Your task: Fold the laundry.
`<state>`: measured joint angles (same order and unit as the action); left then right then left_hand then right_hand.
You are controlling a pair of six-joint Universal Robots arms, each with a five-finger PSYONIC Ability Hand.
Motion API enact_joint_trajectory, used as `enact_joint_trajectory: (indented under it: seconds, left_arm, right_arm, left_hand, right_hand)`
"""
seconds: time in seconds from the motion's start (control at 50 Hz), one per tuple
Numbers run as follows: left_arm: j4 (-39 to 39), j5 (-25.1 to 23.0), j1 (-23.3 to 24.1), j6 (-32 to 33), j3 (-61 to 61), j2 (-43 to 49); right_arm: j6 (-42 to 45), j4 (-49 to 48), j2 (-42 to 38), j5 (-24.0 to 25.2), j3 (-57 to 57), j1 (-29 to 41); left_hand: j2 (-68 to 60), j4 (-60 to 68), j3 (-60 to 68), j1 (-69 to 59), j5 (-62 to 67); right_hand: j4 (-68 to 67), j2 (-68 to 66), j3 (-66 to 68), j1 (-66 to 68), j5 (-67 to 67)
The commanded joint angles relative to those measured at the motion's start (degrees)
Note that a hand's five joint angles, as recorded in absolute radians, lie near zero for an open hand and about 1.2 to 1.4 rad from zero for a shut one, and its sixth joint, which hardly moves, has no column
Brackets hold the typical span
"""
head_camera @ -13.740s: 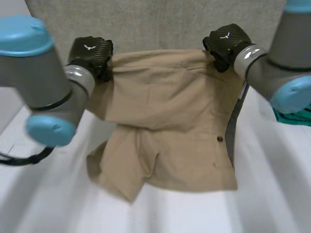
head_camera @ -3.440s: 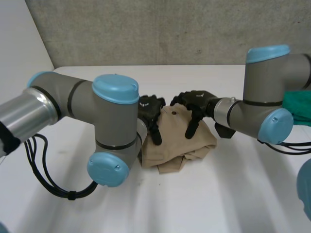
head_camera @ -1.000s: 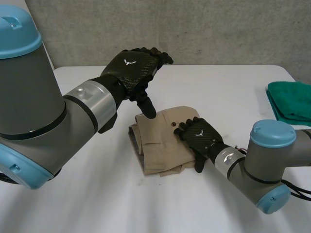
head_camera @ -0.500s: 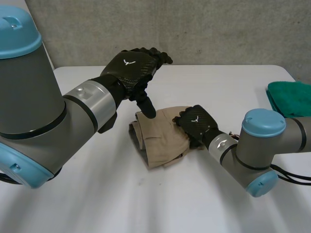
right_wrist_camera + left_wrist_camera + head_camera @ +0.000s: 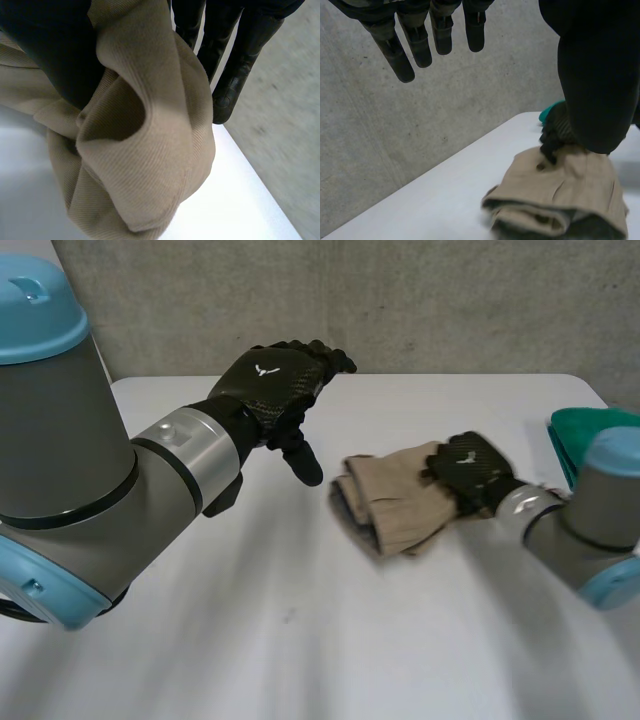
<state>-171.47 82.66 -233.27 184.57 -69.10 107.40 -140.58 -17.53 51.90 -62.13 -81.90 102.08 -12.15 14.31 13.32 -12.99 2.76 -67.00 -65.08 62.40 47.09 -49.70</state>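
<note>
Right hand [image 5: 470,472] pinches edge of tan shorts [image 5: 392,502]; left hand [image 5: 272,388], fingers loose, hovers over table [image 5: 250,640]

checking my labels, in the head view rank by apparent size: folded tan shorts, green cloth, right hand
1. folded tan fabric shorts
2. black right hand
3. green folded cloth, partly hidden behind the right arm, so its rank is unsure

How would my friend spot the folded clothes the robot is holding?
Start at the white table, on its right half. There the right hand pinches a folded bundle, the tan garment. It is sandy brown, unlike the green cloth at the table's right edge.
</note>
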Motion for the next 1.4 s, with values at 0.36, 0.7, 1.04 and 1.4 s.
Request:
enact_joint_trajectory:
  seconds: [0.36,0.7,1.04,1.4]
  left_arm:
    - [-0.09,0.22,0.36,0.00,0.37,1.58]
    - [-0.09,2.07,0.54,0.00,0.37,2.28]
    - [0.00,2.15,0.63,0.08,0.45,3.69]
    - [0.00,2.15,0.63,0.00,0.54,3.43]
  right_arm:
    - [7.70,3.91,-7.85,7.29,25.80,-15.95]
    - [-14.55,5.14,-19.55,4.83,47.98,-27.19]
    - [-13.33,8.83,-23.33,14.41,42.89,-34.84]
    - [-2.25,23.86,-9.81,14.41,31.73,-39.50]
  left_hand:
    - [0.93,-3.09,-2.10,1.76,-1.54]
    - [0.93,-3.09,-2.10,1.76,-1.54]
    - [0.76,-2.92,-1.93,1.60,-1.37]
    - [0.76,-2.92,-1.93,1.60,-1.37]
  right_hand:
    - [-10.37,-12.29,14.97,30.28,-17.67]
    - [-9.86,-11.79,14.47,29.78,-17.16]
    - [-8.85,-10.78,13.46,28.77,-16.15]
    - [57.00,55.08,-52.40,-37.09,49.70]
